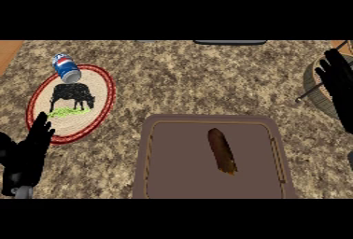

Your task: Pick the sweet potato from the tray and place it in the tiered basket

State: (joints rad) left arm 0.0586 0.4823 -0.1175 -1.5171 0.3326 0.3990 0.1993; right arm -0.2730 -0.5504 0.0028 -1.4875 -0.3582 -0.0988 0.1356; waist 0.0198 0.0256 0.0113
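Two hands show, neither touching anything. Sweet potato (222,151) lies on the brown tray (172,182) at lower centre of the frame, right of the tray's middle, clear of the rim on all sides. Long axis runs near top-to-bottom in the frame, lower end tipped slightly toward the right.

Right hand (338,77) is at the upper right edge of the frame, fingers straight and pointing up, holding nothing. It overlaps the tiered basket (316,88), of which only a dark rim and a wire part show at the right edge; the rest is cut off. From this hand the sweet potato lies down and to the left, well apart.

Left hand (31,149) is at the lower left edge, fingers up and relaxed, holding nothing, resting beside the round plate (96,112) with the cow picture. A blue can (67,67) lies on the plate's upper edge. From this hand the sweet potato lies to the right, across bare desk (193,79) and the tray's left rim.

Judgement: pick not yet begun. The right hand looks nearer to the sweet potato, and the basket is on the right, so the right hand is the likely one. A grasp across the short axis, fingers closing from left and right, suits how it lies.
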